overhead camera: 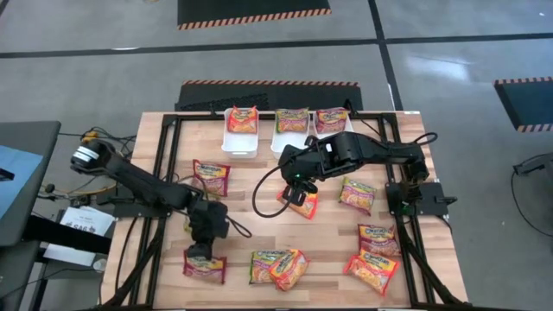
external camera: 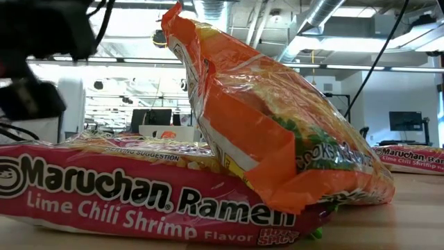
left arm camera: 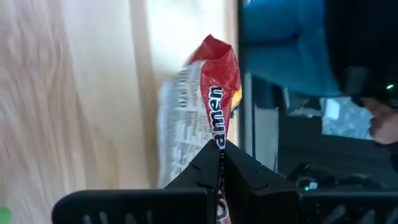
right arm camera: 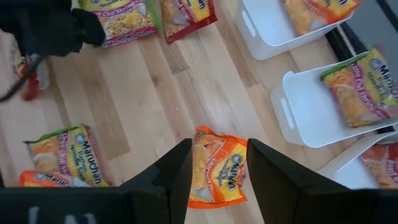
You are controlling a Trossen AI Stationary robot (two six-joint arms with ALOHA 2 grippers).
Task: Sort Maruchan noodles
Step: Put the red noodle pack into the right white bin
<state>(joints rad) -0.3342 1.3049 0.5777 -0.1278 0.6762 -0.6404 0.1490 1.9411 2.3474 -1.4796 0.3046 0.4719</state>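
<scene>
Several Maruchan noodle packets lie flat on the wooden table (overhead camera: 259, 225). My left gripper (overhead camera: 205, 252) is near the table's near left corner, shut on a red packet (overhead camera: 205, 268). My right gripper (right arm camera: 219, 143) hangs open high over the middle of the table. An orange packet (right arm camera: 217, 165) lies flat on the wood under the gap between its fingers, untouched. Near the front edge another orange packet (external camera: 270, 132) leans with its underside on a pink Lime Chili Shrimp packet (external camera: 139, 198). My left gripper pinches the red packet's near end (left arm camera: 217, 134) between its two shut fingers, which lie on the packet's two flat faces. The fingers slant down toward the table's near edge. The packet slants face up and stretches away from the fingertips; whether its far end (left arm camera: 214, 53) touches the wood I cannot tell.
Three white bins stand along the far edge, left (overhead camera: 240, 142), middle (overhead camera: 285, 142) and right (overhead camera: 346, 114), each with a packet inside. Loose packets lie at the left (overhead camera: 211, 175) and right (overhead camera: 357, 193), (overhead camera: 378, 235), (overhead camera: 371, 269). A black frame runs around the table.
</scene>
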